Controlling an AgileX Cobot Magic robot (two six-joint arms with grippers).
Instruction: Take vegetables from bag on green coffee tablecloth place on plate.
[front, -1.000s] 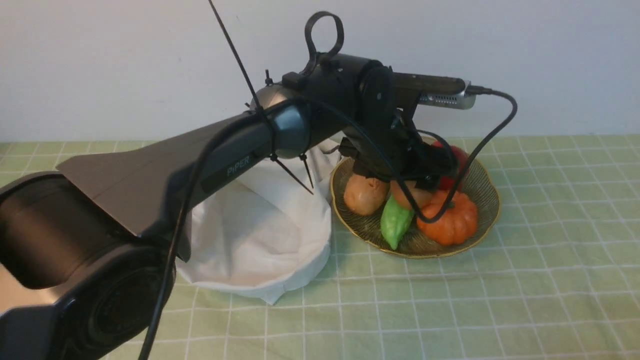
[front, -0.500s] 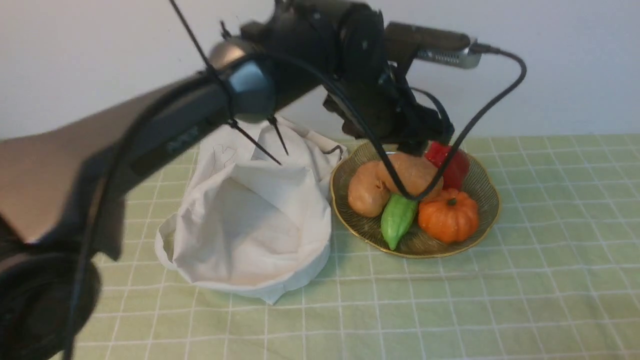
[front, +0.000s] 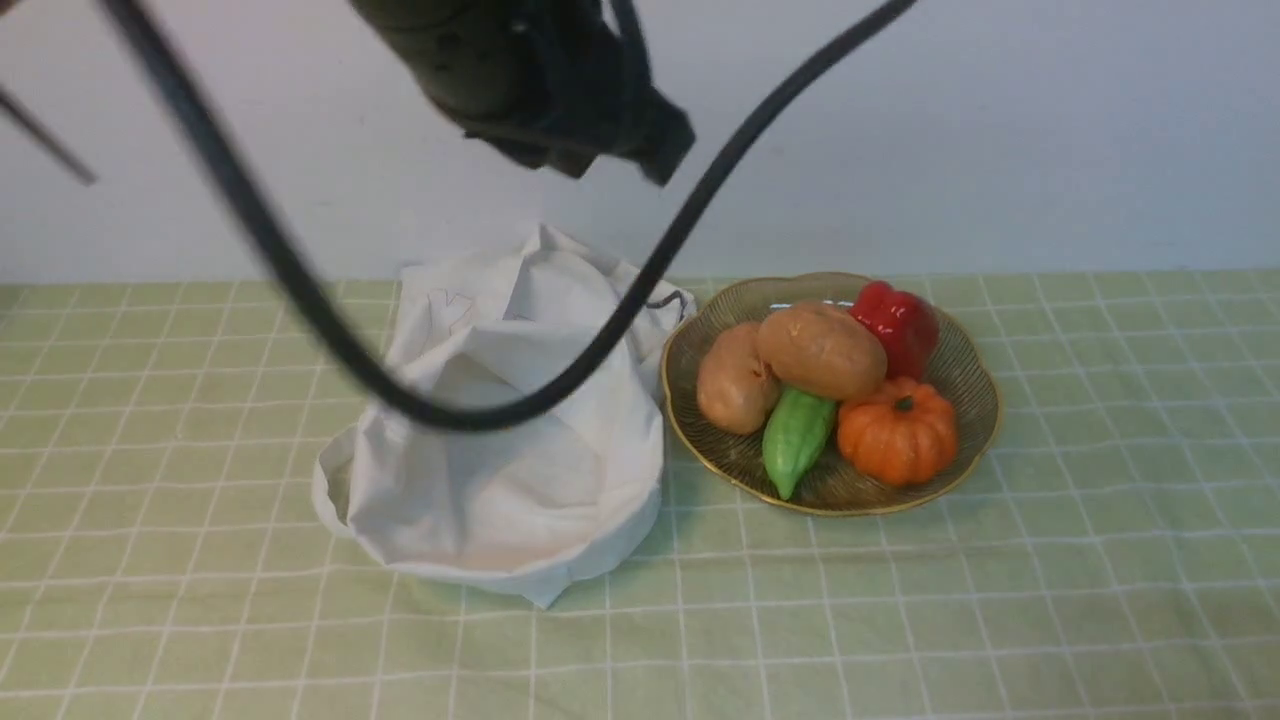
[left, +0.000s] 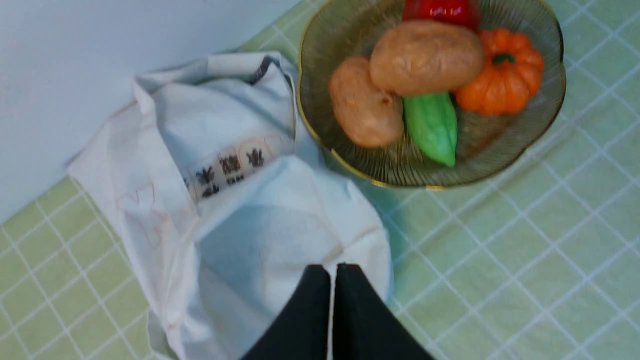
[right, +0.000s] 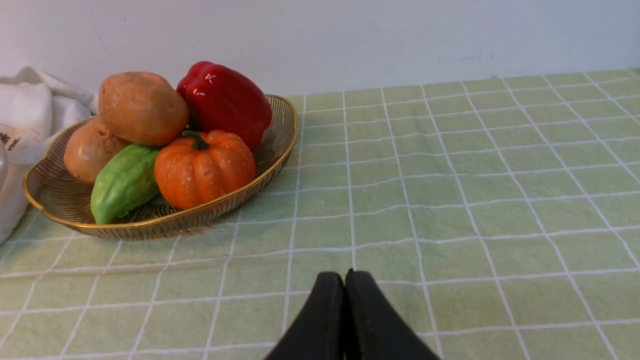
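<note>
The orange-brown potato (front: 820, 350) lies on the amber plate (front: 850, 503), resting on the paler potato (front: 733, 385) and a green gourd (front: 795, 437). It also shows in the left wrist view (left: 426, 57) and the right wrist view (right: 142, 107). The white cloth bag (front: 500, 450) slumps open just left of the plate on the green tablecloth (front: 1000, 600). My left gripper (left: 332, 272) is shut and empty, high above the bag (left: 240, 215); in the front view it is a blurred dark block (front: 640, 130) at the top. My right gripper (right: 345, 276) is shut and empty, low over the cloth, right of the plate (right: 200, 215).
A red pepper (front: 900, 315) and an orange pumpkin (front: 897, 430) also lie on the plate. The left arm's black cable (front: 450, 415) hangs in a loop in front of the bag. A white wall (front: 1000, 130) stands close behind the bag and plate.
My left arm has risen from over the plate and swung up and left, leaving the orange-brown potato lying on the plate.
</note>
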